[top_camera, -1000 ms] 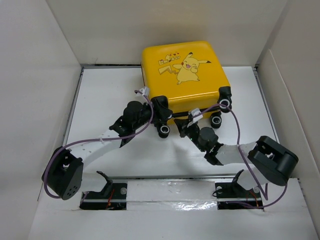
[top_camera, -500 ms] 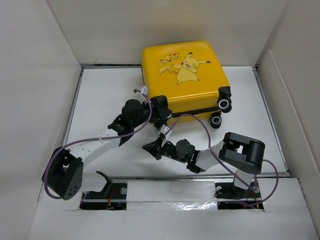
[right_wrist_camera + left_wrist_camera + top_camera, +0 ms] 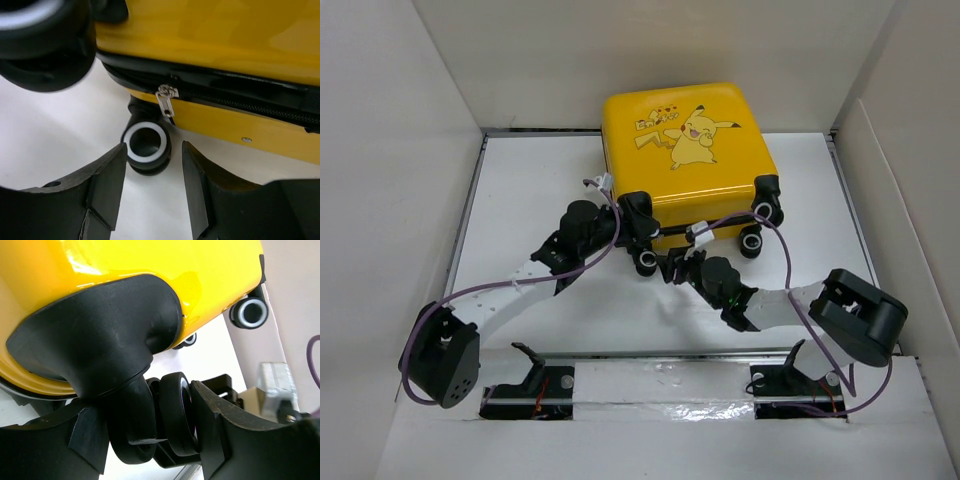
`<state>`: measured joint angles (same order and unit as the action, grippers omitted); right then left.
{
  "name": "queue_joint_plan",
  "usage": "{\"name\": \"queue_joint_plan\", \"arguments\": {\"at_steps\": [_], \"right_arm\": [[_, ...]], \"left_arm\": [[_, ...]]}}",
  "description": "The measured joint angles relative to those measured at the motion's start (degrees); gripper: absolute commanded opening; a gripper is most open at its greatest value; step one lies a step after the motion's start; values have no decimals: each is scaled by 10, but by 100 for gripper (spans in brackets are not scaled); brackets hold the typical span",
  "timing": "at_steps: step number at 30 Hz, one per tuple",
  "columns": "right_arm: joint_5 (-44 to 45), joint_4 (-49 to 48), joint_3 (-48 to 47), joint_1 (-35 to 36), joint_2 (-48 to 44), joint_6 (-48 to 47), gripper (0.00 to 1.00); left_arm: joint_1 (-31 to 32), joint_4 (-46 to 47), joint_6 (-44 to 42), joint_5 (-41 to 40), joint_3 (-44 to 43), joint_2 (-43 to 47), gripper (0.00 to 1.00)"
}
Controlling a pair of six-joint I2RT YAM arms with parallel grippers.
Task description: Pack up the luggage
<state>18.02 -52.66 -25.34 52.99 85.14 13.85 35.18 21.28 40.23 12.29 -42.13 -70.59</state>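
The luggage [image 3: 685, 150] is a yellow hard-shell suitcase with a Pikachu print, lying flat and closed at the back of the table. My left gripper [image 3: 636, 226] is at its near left corner, shut on a black caster wheel [image 3: 176, 412] that sits squeezed between both fingers. My right gripper [image 3: 672, 263] stands open just in front of the suitcase's near edge. In the right wrist view its gap [image 3: 154, 152] faces a white-ringed wheel [image 3: 145, 144], with the silver zipper pull [image 3: 165, 101] right above on the closed black zipper. Nothing is between the right fingers.
White walls [image 3: 410, 150] enclose the table on the left, back and right. A metal rail [image 3: 660, 355] runs along the near edge by the arm bases. Purple cables [image 3: 782, 245] loop over both arms. Two more wheels [image 3: 760, 225] stick out at the suitcase's near right corner.
The right arm drew back toward the near left, then returned to the suitcase's front edge. Its jaws, shut before, now stand open. The left arm kept its hold.
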Motion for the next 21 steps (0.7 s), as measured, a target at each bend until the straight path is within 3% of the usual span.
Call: {"name": "queue_joint_plan", "arguments": {"at_steps": [6, 15, 18, 19, 21], "right_arm": [[-5, 19, -1, -35, 8, -14, 56], [-61, -66, 0, -104, 59, -41, 56], [-82, -102, 10, -127, 73, -35, 46], [-87, -113, 13, -131, 77, -34, 36], [-95, -138, 22, -137, 80, -29, 33]], "left_arm": [[16, 5, 8, 4, -16, -25, 0], [47, 12, 30, -12, -61, -76, 0], [62, 17, 33, -26, -76, -96, 0], [66, 19, 35, -30, -83, -103, 0], [76, 33, 41, -36, -91, -120, 0]]}}
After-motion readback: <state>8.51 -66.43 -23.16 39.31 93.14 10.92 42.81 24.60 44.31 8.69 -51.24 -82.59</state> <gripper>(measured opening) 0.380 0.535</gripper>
